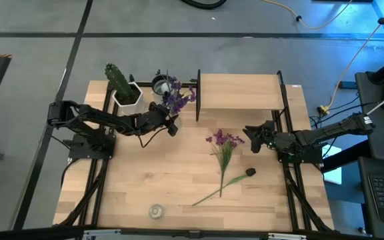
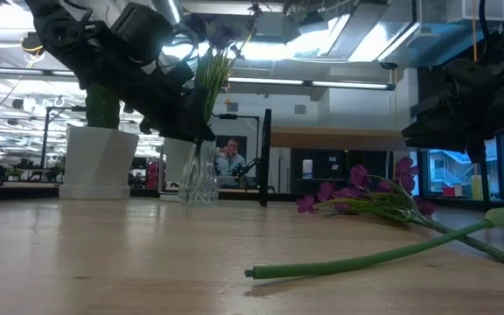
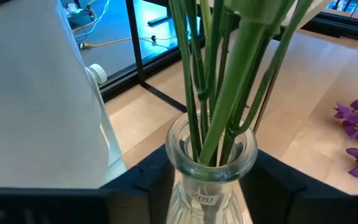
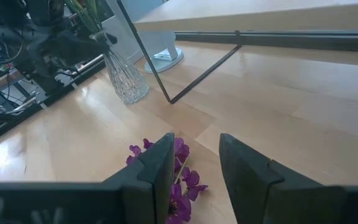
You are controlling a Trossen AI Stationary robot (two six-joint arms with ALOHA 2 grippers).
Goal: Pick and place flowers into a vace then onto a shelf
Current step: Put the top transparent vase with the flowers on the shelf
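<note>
Two bunches of purple flowers are on the table: the darker violet bunch (image 1: 176, 97) stands with its thin green stems down in the clear ribbed glass vase (image 2: 199, 178), and the pinker bunch (image 1: 224, 140) lies flat on the pale wooden tabletop (image 1: 145, 173) in front of the shelf. The only writing I can find is a small marking on the vase's neck, seen from the left wrist, that looks like "2(8)", though I cannot be sure of it. The vase's round mouth is smooth and thick, its lower body cut with vertical ridges. The left gripper (image 1: 169, 122) sits at the vase, its dark fingers either side of the glass just below its mouth, but whether they press on it I cannot tell. Just beside the vase stands a green cactus (image 1: 118, 78) in an angular white pot (image 1: 129, 95). The shelf (image 1: 239, 91) is a light wooden board on thin black metal posts at the far side of the table. The right gripper (image 1: 252, 138) hovers just right of the pinker blooms, its two blocky fingers spread apart with nothing between them. A separate long green stem (image 1: 220, 187) with a dark end lies nearer the table's front, and a small round clear object (image 1: 155, 211) rests by the front edge.
</note>
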